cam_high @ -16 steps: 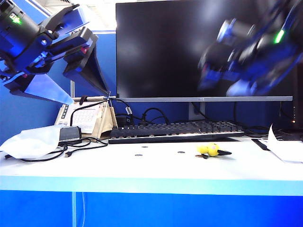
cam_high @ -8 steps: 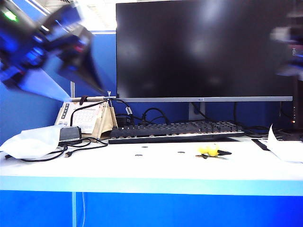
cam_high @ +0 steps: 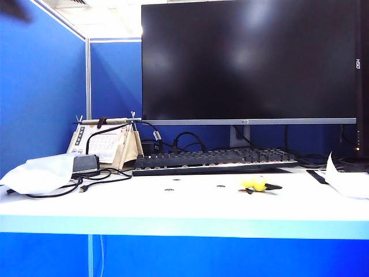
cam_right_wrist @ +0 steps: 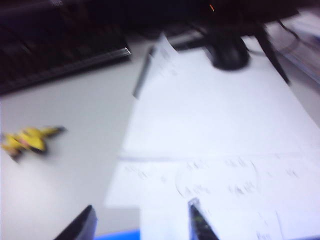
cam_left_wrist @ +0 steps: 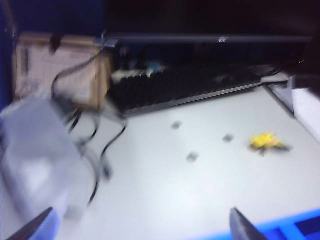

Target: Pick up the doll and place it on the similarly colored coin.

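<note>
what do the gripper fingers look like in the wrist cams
Only the fingertips show. The left gripper has dark, pointed, wedge-shaped tips, one edged pale blue. The right gripper has similar dark tapered tips. No cables or markings are visible, and both views are blurred.

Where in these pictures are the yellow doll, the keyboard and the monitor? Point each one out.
doll (cam_high: 256,183), exterior view, on its round yellow head.
keyboard (cam_high: 213,160), exterior view, on the middle rows of keys.
monitor (cam_high: 248,57), exterior view, on the centre of its dark screen.
</note>
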Robot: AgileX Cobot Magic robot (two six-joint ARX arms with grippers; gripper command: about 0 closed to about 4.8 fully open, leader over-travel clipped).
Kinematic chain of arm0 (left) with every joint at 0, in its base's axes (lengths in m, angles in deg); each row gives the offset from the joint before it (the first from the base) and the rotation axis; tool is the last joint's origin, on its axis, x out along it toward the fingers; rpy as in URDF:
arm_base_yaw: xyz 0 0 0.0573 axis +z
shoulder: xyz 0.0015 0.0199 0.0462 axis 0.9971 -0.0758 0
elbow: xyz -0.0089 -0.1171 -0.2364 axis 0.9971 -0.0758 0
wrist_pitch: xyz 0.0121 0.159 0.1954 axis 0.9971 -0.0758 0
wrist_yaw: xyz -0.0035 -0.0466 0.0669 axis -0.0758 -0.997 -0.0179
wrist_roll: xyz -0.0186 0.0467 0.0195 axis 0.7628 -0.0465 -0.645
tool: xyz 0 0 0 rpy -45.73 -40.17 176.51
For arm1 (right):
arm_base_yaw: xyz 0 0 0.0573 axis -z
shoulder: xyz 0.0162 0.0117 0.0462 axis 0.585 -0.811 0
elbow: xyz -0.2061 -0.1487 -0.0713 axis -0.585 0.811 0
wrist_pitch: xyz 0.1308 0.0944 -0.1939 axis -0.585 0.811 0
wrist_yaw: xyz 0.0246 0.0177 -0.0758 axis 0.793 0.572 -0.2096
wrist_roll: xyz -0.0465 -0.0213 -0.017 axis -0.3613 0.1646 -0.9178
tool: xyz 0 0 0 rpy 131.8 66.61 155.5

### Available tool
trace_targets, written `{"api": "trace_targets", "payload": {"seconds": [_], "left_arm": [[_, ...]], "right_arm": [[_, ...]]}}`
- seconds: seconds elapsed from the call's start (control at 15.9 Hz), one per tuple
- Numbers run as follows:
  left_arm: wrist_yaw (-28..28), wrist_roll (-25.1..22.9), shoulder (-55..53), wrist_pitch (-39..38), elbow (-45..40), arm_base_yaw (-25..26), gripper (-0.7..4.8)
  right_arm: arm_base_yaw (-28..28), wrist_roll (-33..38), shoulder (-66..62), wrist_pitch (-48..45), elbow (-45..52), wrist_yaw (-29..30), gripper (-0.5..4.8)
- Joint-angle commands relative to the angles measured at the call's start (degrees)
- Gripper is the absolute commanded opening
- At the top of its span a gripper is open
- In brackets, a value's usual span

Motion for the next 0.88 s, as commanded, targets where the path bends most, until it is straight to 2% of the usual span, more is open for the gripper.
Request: {"api": "trace_targets", "payload": {"seconds": [0.06, 0.19, 0.25, 0.32, 0.5, 0.69, 0.88], "left_arm": [[4.0, 6.71, 8.68, -6.32, -4.61, -0.02, 4.79], [8.48, 14.47, 14.49, -12.61, -9.2, 0.0, 4.79], [8.57, 19.08, 15.87, -15.37, -11.17, 0.0, 4.79], [8.7, 20.68, 16.63, -16.85, -12.72, 0.0, 4.79], [9.05, 20.61, 16.79, -17.33, -14.91, 0.0, 4.79], [12.28, 15.96, 16.76, -17.55, -14.91, 0.0, 4.79], [12.26, 16.37, 16.79, -17.51, -14.91, -0.02, 4.79]], "right_arm": [[-0.02, 1.66, -0.26, 2.91, 0.44, -0.17, 2.42], [-0.26, 4.2, -0.33, 5.14, 0.52, 0.79, 2.42], [-0.26, 4.31, -0.33, 5.88, 0.52, 2.86, 2.42], [-0.26, 4.31, -0.33, 6.73, 0.52, 4.76, 2.43], [-0.24, 4.31, -0.31, 7.56, 0.52, 5.03, 2.42], [-0.24, 4.28, -0.31, 7.56, 0.52, 5.03, 2.42], [-0.24, 4.28, -0.31, 7.56, 0.52, 5.03, 2.42]]}}
